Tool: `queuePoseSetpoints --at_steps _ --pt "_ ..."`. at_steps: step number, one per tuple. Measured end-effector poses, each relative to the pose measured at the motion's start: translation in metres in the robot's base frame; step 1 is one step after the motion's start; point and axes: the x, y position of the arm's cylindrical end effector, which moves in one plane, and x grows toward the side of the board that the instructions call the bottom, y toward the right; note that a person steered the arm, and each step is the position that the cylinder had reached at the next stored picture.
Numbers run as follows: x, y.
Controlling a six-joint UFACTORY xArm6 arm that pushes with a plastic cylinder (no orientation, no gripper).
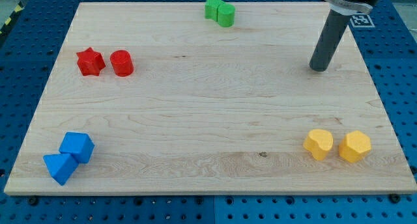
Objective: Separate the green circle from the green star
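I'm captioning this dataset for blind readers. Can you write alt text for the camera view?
A wooden board holds four pairs of blocks: green star touching green circle at the top, red star and red cylinder left, two blue blocks bottom left, two yellow blocks bottom right. My tip rests right of the green pair, well apart.

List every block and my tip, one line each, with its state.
green star: touching green circle, view's top edge.
green circle: against the star.
red star: beside red cylinder, apart.
red cylinder: upright.
blue blocks: touching, bottom left.
yellow blocks: narrowly apart, bottom right.
my tip: on board, touching nothing.
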Motion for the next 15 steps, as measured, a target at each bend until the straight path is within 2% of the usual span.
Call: queuePoseSetpoints --at_steps 6,7,8,9,10,12,15 --pt "-0.004 -0.005" --pt "-0.02 -0.005" --pt "-0.076 -0.017" --pt "-0.117 -0.053" --pt "-0.12 -0.061" --pt "-0.156 -0.121" --pt "-0.163 -0.152"
